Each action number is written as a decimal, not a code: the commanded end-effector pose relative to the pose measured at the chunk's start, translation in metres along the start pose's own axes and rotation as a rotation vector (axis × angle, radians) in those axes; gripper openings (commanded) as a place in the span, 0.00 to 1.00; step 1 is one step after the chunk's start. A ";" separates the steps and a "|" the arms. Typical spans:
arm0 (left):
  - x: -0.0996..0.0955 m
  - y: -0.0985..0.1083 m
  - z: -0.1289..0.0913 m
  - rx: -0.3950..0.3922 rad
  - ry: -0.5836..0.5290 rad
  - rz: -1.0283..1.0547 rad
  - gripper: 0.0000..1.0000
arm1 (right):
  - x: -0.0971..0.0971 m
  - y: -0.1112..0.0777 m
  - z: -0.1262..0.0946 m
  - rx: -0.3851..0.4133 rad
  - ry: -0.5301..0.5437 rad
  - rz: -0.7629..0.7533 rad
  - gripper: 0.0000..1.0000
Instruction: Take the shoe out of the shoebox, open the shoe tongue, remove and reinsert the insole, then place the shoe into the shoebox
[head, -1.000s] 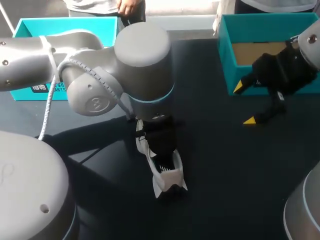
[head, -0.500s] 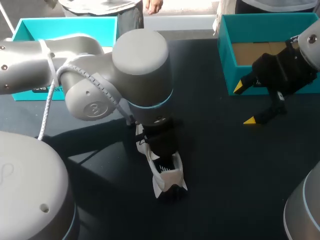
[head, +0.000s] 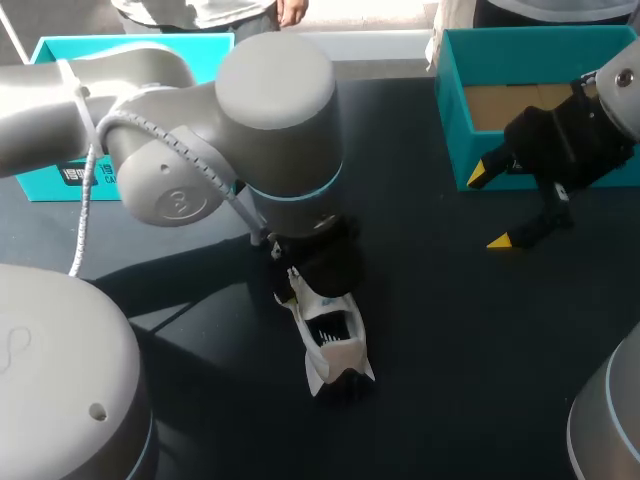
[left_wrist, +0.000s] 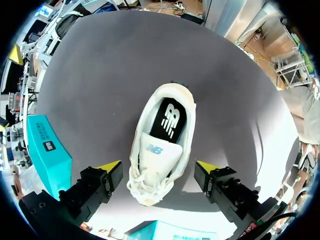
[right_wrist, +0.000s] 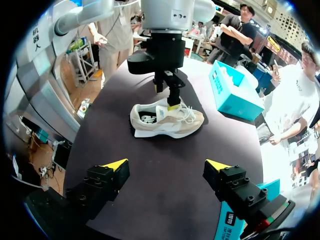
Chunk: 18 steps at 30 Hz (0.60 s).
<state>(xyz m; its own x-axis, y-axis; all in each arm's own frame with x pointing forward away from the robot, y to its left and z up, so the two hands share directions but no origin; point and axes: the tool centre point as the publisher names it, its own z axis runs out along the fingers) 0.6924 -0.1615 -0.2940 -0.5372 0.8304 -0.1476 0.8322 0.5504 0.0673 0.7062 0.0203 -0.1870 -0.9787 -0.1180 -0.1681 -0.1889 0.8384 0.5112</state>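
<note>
Lifted a little in the last second: left end effector (left_wrist: 158, 165), uncovering more of the shoe (head: 330, 345); now wide open above it, gripping nothing; probably between steps, with insole (left_wrist: 168, 120) seemingly inside; shoe lying on the surface (head: 450, 330), outside left box (head: 45, 60) and right box (head: 452, 110); right end effector (head: 489, 207) open, empty. Counted: one shoe, two boxes, two end effectors.

Dark matte table (head: 450, 350) — soft shadows lie across its surface.
</note>
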 end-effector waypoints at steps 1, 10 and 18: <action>0.002 0.001 0.001 0.002 -0.004 0.002 1.00 | -0.001 0.000 0.001 0.002 0.003 0.000 1.00; 0.030 -0.039 -0.017 0.099 0.038 -1.141 1.00 | -0.001 0.000 0.001 0.002 0.003 0.000 1.00; 0.030 -0.039 -0.017 0.099 0.038 -1.141 1.00 | -0.001 0.000 0.001 0.002 0.003 0.000 1.00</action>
<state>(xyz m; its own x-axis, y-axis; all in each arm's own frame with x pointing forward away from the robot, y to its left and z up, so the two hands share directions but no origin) 0.6407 -0.1602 -0.2842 -0.8639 0.4796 -0.1535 0.4917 0.8693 -0.0512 0.7062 0.0203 -0.1870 -0.9787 -0.1179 -0.1681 -0.1888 0.8385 0.5112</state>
